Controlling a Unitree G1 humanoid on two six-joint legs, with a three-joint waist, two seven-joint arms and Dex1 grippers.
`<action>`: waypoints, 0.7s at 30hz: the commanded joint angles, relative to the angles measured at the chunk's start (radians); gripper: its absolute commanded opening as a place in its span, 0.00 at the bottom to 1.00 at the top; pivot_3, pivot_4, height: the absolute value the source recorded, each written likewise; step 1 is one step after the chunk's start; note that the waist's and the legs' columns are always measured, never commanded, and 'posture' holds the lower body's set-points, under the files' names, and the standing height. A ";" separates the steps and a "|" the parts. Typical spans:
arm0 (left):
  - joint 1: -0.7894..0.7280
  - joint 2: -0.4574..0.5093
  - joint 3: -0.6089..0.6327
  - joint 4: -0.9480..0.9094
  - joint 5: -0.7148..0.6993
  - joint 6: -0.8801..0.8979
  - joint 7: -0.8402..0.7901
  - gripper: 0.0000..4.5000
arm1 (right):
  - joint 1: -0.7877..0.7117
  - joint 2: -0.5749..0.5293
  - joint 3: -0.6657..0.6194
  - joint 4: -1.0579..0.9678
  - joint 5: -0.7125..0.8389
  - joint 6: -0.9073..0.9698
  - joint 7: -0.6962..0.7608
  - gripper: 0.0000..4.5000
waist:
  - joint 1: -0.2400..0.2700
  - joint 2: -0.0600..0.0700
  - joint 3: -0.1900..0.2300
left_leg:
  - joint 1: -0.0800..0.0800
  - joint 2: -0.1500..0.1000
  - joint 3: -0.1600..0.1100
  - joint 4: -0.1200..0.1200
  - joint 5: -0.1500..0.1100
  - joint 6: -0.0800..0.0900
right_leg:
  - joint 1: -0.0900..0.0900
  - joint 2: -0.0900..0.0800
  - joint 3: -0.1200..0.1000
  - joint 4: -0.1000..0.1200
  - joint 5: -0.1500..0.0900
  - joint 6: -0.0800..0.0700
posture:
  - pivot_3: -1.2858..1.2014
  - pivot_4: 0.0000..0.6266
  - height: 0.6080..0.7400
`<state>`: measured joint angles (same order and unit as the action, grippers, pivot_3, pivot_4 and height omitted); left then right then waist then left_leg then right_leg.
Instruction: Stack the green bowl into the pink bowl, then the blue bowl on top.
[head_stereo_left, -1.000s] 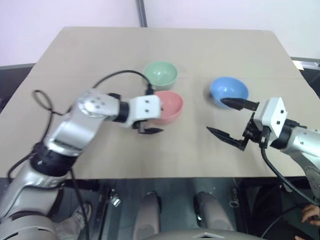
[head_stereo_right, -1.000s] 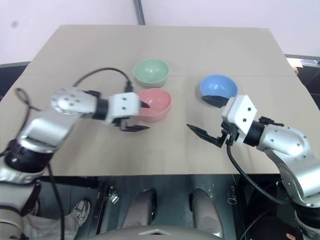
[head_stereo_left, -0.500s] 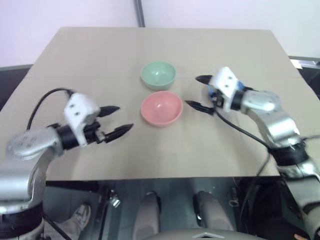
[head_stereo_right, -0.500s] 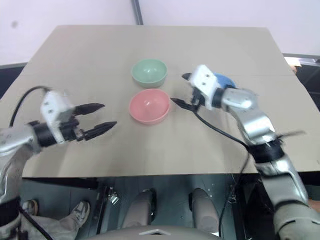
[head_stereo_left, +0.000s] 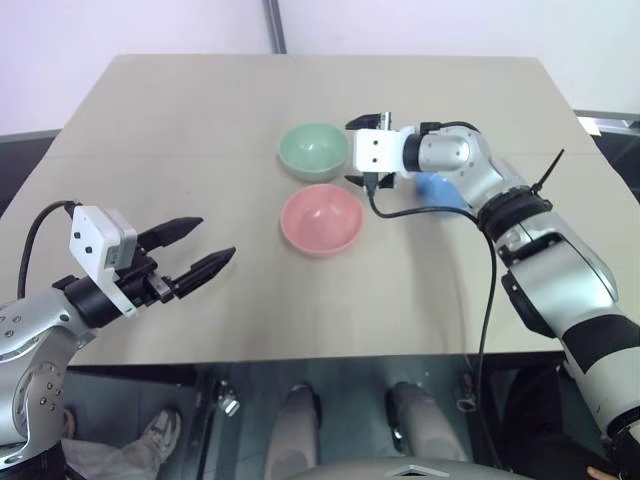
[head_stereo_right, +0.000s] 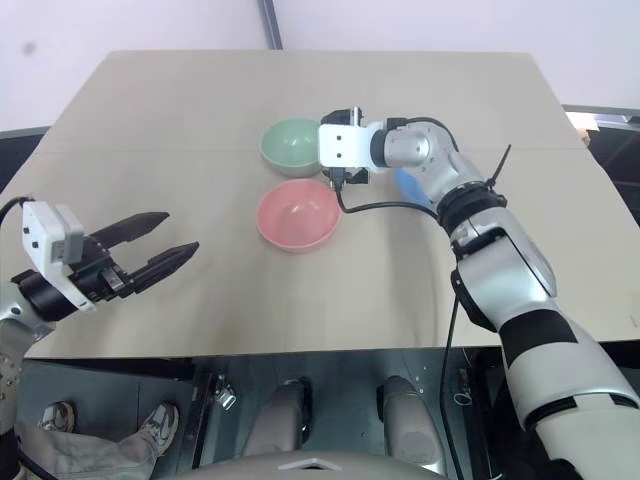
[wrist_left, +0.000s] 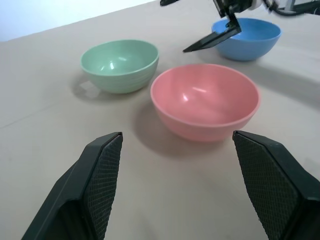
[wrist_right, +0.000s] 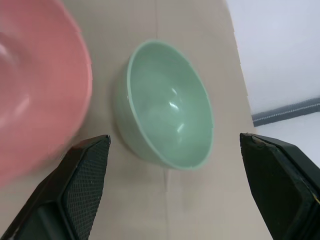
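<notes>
A broad rectangular table with a matte beige top (head_stereo_left: 200, 110) stands against a plain pale lilac wall (head_stereo_left: 120, 25). A thin grey vertical strip (head_stereo_left: 271, 25) runs up the wall. Dark floor (head_stereo_left: 20, 160) shows at both sides of the table.

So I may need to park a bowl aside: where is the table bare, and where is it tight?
Bare: the table left of the green bowl, and the near strip below the pink bowl. Tight: the middle, where both bowls, the blue bowl and the open right end effector cluster.
</notes>
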<state>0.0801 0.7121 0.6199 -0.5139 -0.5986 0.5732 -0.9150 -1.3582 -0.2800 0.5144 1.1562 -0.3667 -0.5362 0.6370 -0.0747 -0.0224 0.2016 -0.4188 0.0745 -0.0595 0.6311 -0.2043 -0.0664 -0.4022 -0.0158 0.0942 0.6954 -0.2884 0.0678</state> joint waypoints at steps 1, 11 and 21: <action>-0.003 0.023 0.017 -0.019 -0.028 -0.028 0.010 0.82 | -0.070 0.019 0.049 0.058 -0.106 -0.096 -0.076 1.00 | -0.001 0.000 0.000 | 0.000 0.000 0.000 0.000 0.000 0.000 | 0.000 0.000 0.000 0.000 0.000 0.000 | 0.52 0.24 1.00; 0.000 0.033 0.011 -0.017 -0.034 -0.058 0.029 0.82 | -0.120 0.113 0.113 0.165 -0.272 -0.034 -0.269 1.00 | -0.001 0.000 0.000 | 0.000 0.000 0.000 0.000 0.000 0.000 | 0.000 0.000 0.000 0.000 0.000 0.000 | 0.52 0.24 1.00; -0.240 0.162 -0.116 0.178 0.047 -0.072 0.062 0.82 | -0.147 -0.134 -0.282 0.018 0.112 0.093 -0.001 1.00 | 0.016 0.001 0.001 | -0.002 -0.001 -0.001 0.001 0.000 0.000 | 0.000 -0.001 -0.002 0.000 0.000 0.000 | 0.52 0.24 1.00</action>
<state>-0.0850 0.8318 0.5402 -0.3765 -0.5651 0.5138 -0.8453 -1.5014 -0.3760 0.3664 1.2783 -0.4294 -0.5048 0.4945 -0.0585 -0.0218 0.2024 -0.4198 0.0737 -0.0608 0.6314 -0.2043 -0.0665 -0.4014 -0.0164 0.0928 0.6950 -0.2884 0.0677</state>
